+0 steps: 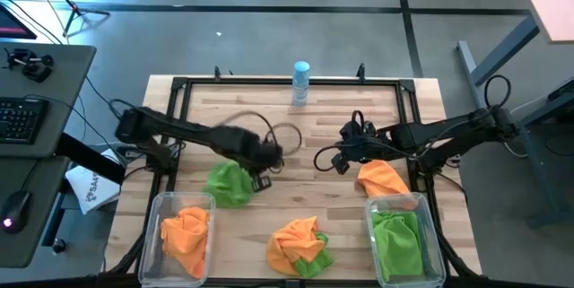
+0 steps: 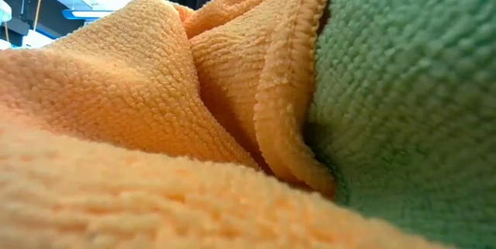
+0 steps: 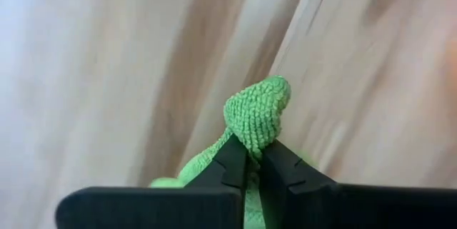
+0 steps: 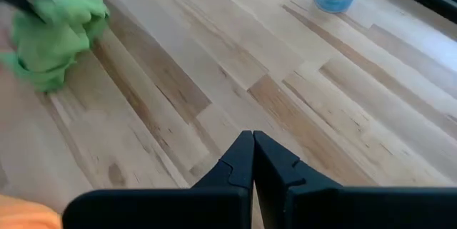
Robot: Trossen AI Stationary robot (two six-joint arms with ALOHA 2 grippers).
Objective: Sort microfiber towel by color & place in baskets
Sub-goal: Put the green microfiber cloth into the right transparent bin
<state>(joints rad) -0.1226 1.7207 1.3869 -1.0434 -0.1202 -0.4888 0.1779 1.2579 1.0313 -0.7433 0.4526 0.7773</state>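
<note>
The left gripper (image 3: 253,159) has its fingers clenched on a fold of a green towel (image 1: 228,183) on the worktop (image 1: 314,126), beside the orange-filled basket (image 1: 169,203). The green-filled basket (image 1: 402,204) lies across the worktop, near the right gripper (image 4: 253,143), whose fingers are clenched on nothing.

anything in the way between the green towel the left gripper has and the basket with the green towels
Partly. The left gripper is shut on the green towel. On the table between it and the right basket holding green cloth lies the mixed orange-and-green pile; the orange towel sits just behind that basket. Carried above them, nothing blocks.
</note>
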